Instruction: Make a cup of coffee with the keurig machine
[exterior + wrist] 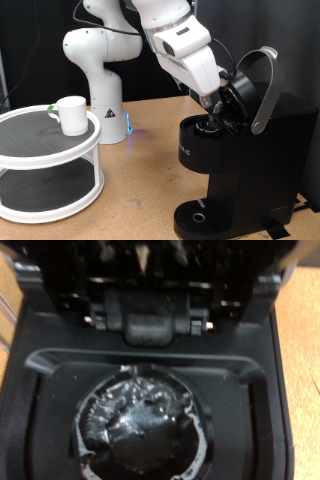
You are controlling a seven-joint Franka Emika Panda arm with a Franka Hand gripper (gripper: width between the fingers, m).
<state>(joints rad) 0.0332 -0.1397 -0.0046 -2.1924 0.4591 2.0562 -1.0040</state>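
The black keurig machine (240, 160) stands at the exterior view's right with its silver-trimmed lid (262, 85) swung up. My gripper (214, 118) is above the open top, over the pod chamber. The wrist view looks straight into that chamber (40, 390), where a dark pod with a crinkled foil top (140, 430) sits in the round holder; my fingers do not show there. The white cup (71, 114) stands upright on a round white stand at the exterior view's left, far from the gripper. The round drip tray (200, 215) at the machine's base holds nothing.
The white two-tier round stand (50, 150) fills the exterior view's lower left. The arm's white base (105, 110) stands behind it on the wooden table (140, 190). The raised lid's hinge (150, 315) sits just beyond the pod holder.
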